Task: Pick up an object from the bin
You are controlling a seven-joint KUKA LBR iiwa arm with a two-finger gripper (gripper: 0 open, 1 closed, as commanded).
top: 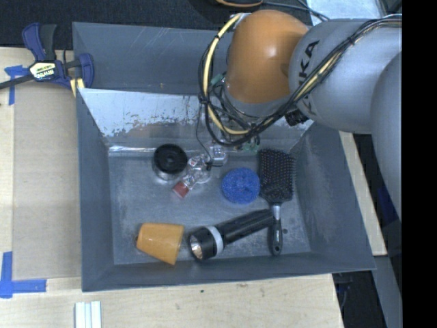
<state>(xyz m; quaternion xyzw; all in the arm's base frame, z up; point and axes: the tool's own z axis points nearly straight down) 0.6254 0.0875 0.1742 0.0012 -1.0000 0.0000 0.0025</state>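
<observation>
Hand [205, 164] sits low mid-bin, betw. black round lid [169, 159] & blue scrubber [240, 185]; open/closed can't tell. Prob. approach step; next needs firm closure on the small red-tipped clear piece [183, 187].

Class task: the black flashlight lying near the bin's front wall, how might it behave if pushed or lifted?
The flashlight lies on its side, a cylinder, so a sideways nudge would probably roll it. It looks rigid, unlikely to bend. Its smooth barrel might slip when pinched.
</observation>
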